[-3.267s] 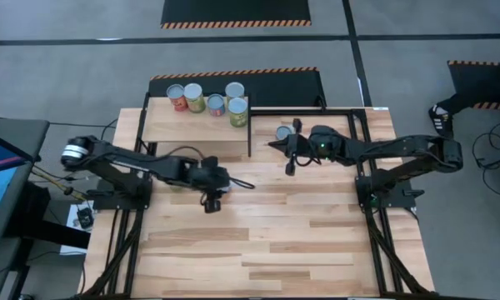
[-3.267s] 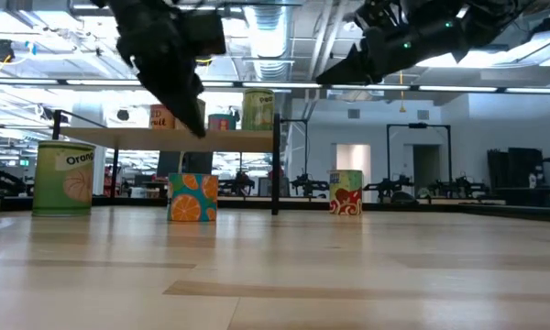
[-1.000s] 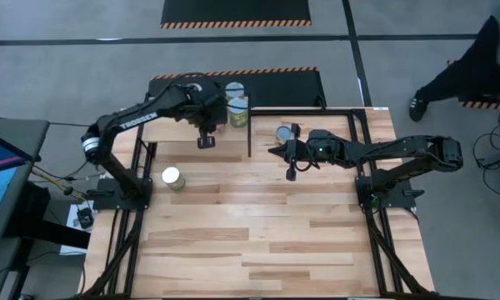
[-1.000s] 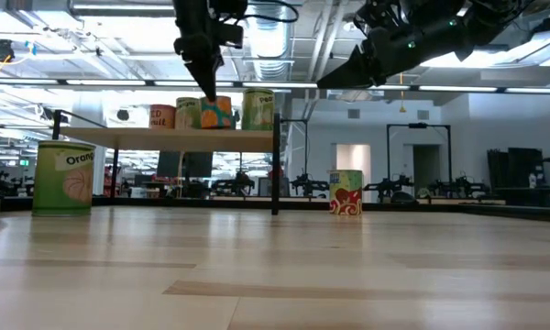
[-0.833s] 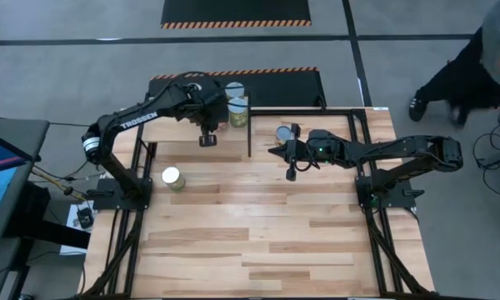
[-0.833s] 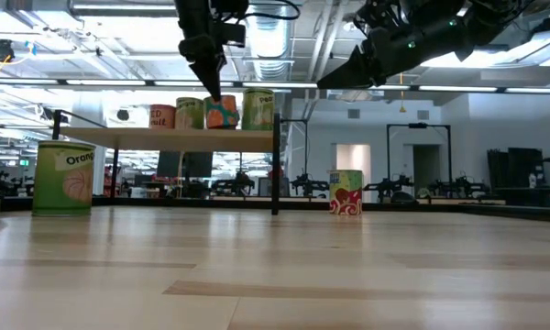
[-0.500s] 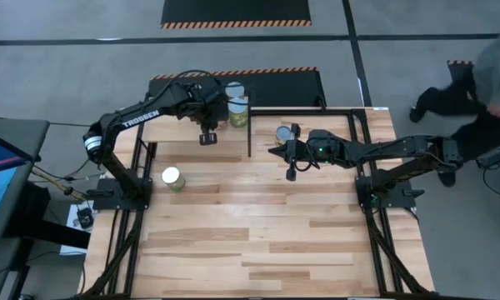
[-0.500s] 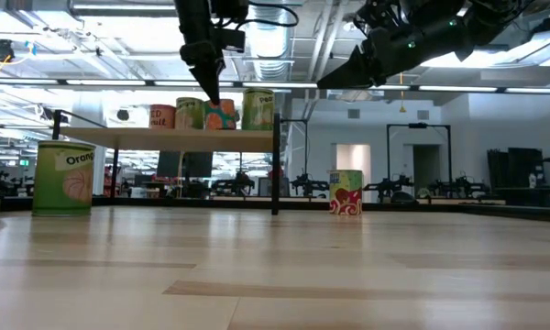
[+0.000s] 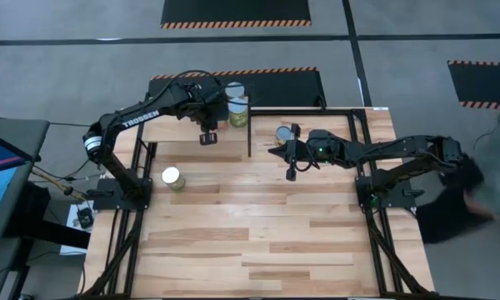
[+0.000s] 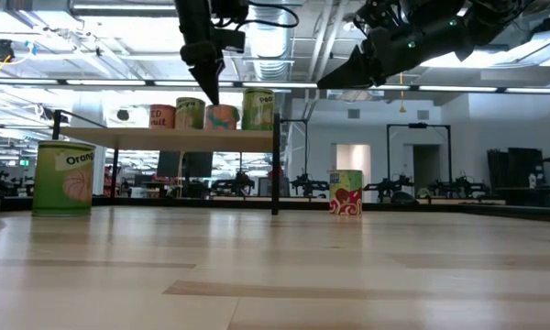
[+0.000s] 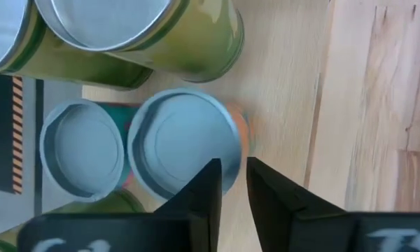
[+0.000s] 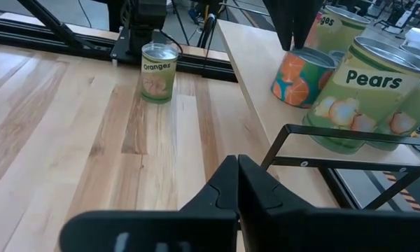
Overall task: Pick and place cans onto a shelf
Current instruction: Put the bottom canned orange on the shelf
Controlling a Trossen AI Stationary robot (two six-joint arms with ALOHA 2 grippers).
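Two cans remain on the tabletop: an orange-labelled can [image 9: 172,177] at the left edge and a red-labelled can [image 9: 283,133] right of the shelf [image 9: 168,132]. The left gripper [image 10: 211,94] hovers over the orange can [image 10: 222,116] on the shelf, fingers parted and clear of it. The right gripper [image 12: 236,173] waits clenched and empty. These tins look rigid with slick paper labels; gripping mid-wall seems safest.

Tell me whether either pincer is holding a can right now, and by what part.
Nothing is held. The left pincer hangs just above the orange-labelled can on the shelf, apart from its lid. The right pincer is shut on nothing, above the table.
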